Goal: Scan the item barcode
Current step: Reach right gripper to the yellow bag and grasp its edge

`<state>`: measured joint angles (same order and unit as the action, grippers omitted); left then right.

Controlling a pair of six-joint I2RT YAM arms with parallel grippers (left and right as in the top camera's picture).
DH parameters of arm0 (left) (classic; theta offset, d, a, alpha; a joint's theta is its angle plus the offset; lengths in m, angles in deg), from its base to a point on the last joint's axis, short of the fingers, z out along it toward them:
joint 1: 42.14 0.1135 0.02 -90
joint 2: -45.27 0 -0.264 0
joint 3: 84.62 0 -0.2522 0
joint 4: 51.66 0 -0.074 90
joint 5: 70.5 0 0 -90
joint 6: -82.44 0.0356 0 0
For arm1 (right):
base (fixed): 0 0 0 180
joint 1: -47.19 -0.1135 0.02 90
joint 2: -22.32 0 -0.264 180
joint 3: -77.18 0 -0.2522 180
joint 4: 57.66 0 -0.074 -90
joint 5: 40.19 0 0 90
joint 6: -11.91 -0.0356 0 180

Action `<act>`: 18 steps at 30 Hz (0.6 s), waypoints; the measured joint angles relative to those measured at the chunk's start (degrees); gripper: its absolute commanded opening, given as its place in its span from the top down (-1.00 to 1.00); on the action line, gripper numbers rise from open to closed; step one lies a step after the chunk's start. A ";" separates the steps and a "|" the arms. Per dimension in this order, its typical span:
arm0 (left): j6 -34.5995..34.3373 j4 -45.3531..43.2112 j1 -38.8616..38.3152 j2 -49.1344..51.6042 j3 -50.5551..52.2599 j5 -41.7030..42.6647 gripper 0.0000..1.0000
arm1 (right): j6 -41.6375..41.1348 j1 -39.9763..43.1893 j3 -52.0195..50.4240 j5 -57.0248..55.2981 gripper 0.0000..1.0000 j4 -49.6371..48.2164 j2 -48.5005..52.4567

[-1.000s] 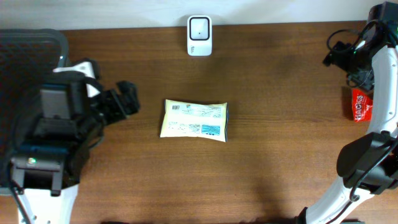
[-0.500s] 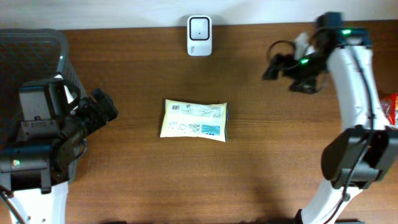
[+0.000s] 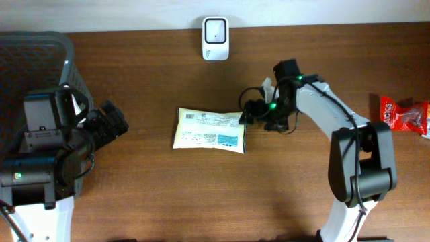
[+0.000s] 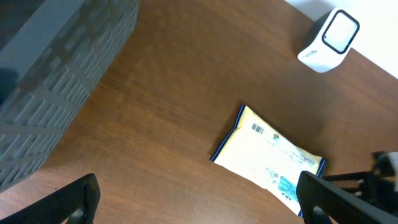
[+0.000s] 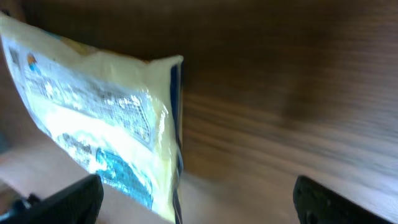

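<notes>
The yellow snack packet lies flat, barcode up, just in front of the white barcode scanner. The right gripper, front-right of the scanner, stands wide and empty at the packet's edge. The left gripper, far front-left of the scanner, is equally wide

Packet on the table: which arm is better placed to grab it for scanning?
Right, likely. The right gripper sits open at the edge of the packet; the left gripper, also open, is over by the basket, well clear of it.
</notes>
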<state>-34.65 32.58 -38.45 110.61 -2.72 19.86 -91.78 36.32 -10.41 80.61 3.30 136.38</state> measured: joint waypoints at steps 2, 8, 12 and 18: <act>0.00 0.00 0.00 0.00 0.00 0.00 -0.98 | -0.81 -1.01 -3.43 2.45 -0.97 -4.44 0.00; 0.00 0.02 0.00 0.00 0.00 0.00 -0.98 | -2.95 -4.11 -7.02 6.21 -0.77 -13.94 -0.02; 0.00 0.04 0.00 0.00 0.00 0.00 -0.98 | -7.28 -5.66 -8.02 5.73 0.69 -18.69 0.00; 0.00 0.02 0.00 0.00 0.00 0.00 -0.98 | -9.01 -6.05 -8.09 0.98 0.92 -18.84 0.00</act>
<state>-34.65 32.60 -38.45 110.61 -2.72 19.86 -100.79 30.26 -18.49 81.60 -15.54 136.38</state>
